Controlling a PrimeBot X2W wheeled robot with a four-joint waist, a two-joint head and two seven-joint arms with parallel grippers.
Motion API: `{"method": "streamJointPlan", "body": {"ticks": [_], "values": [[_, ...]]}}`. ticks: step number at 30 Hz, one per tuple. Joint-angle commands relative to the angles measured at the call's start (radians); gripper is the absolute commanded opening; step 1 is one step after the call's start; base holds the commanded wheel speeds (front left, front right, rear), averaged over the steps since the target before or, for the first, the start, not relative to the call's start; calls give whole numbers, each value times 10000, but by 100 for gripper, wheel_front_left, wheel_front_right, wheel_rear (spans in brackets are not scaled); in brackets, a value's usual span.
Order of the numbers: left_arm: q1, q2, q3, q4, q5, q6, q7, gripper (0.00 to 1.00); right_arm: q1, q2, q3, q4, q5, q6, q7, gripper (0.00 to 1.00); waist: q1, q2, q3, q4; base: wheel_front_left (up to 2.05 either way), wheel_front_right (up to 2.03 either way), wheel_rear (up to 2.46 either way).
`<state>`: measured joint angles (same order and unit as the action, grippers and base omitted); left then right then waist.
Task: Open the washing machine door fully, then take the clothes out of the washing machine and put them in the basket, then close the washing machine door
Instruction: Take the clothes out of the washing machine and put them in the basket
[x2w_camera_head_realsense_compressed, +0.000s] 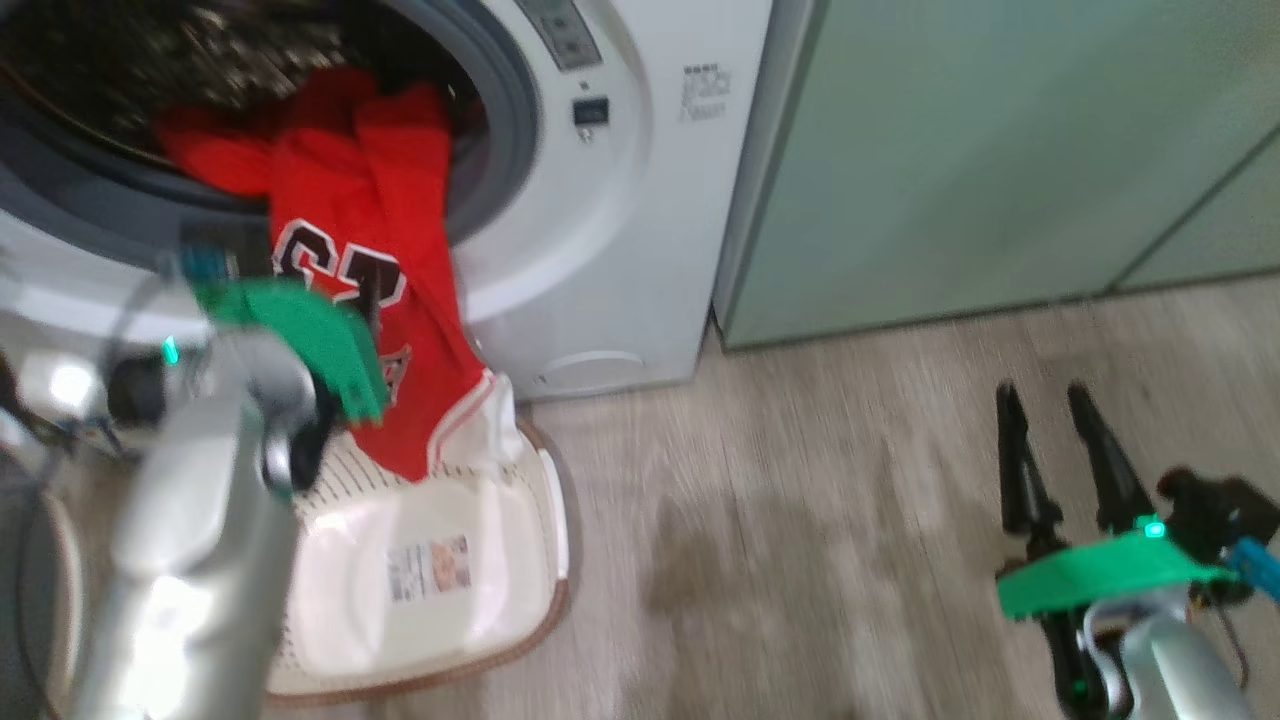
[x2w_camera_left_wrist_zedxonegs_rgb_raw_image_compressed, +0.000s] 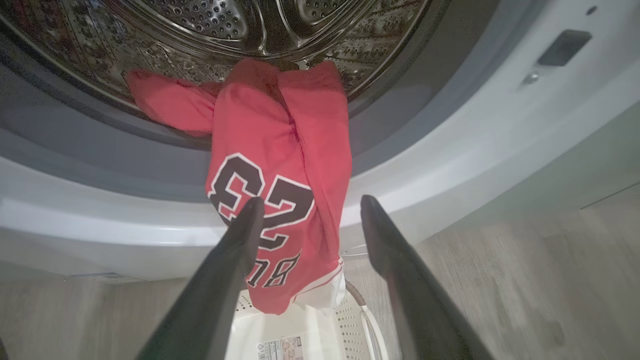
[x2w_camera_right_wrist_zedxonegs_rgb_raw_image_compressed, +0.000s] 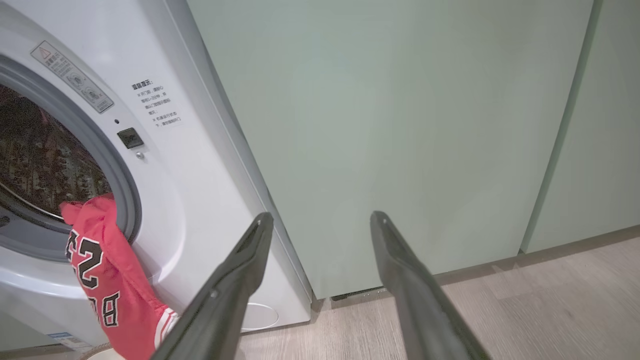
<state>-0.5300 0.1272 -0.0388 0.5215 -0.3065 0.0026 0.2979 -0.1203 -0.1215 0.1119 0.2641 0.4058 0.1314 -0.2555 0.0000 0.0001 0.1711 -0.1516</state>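
Left gripper hangs open and empty, fingers apart before the clothes, which spill from the washer over its lip, hem dipping into the basket. Right gripper, also open and empty, hovers over the floor.

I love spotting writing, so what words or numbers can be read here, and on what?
"23": black numerals on the red jersey.
"BU", apparently: letters beneath them, the rest hidden.
Print and warning sticker on the washing machine: too small to read.
Sticker inside the basket: too blurred.
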Motion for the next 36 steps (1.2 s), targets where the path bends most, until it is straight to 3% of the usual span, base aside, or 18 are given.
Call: {"method": "streamJointPlan", "body": {"ticks": [1,13,28,31,36], "values": [[-913,421,272,-198,134,89,131,100,-398,-80,195,-367,25,-7,-63,100,0,-1,692,-314,0,0,0],[-4352,1205,21,2503,708,499,740,100,-1288,51,371,-430,87,-7,-63,100,0,-1,2422,-1147,0,0,0],[-6250,1299,75,5300,379,437,697,100,-1811,181,447,-500,122,-7,-63,100,0,-1,3427,-1556,0,0,0],[-6369,1333,50,5748,345,387,536,0,-1844,197,414,-497,127,-7,-63,100,0,-1,3481,-1580,0,0,0],[-6302,1260,-73,6314,328,198,-294,0,-1729,181,262,-452,86,-7,-63,100,0,-1,3268,-1432,0,0,0]]}}
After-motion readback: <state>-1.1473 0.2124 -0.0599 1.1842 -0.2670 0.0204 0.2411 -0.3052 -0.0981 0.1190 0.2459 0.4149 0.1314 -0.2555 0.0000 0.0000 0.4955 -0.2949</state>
